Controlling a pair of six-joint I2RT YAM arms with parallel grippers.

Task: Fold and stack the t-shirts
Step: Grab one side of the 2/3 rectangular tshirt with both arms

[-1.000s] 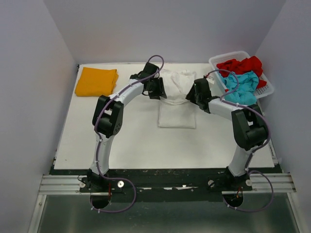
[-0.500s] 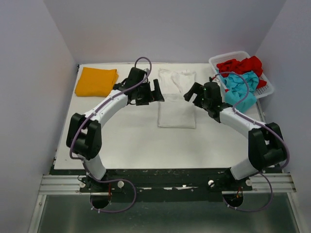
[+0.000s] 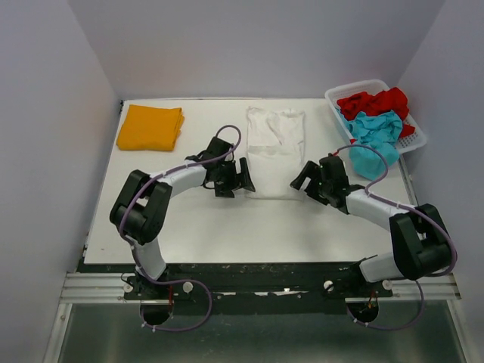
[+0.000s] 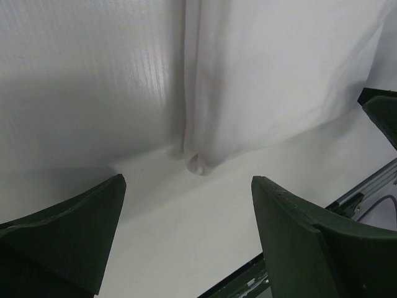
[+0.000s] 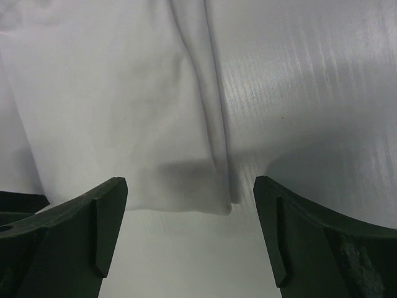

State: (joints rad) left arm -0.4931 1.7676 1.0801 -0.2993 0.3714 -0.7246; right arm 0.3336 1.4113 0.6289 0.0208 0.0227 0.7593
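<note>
White surface (image 3: 189, 227) carries all we see: a folded white shirt (image 3: 276, 147) lies mid-surface toward the back, a basket (image 3: 374, 85) at the far right corner holds a crumpled teal shirt (image 3: 374, 138) and a red shirt (image 3: 374, 101), and a folded orange shirt (image 3: 150, 126) sits far left. Our left fingers (image 4: 68, 230) and right fingers (image 5: 310, 239) stand wide and empty, flanking the white shirt's near corners.

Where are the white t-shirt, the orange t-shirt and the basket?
white t-shirt (image 3: 276, 155), top view, centre of the folded cloth.
orange t-shirt (image 3: 150, 126), top view, centre of the folded cloth.
basket (image 3: 355, 86), top view, far rim.
</note>
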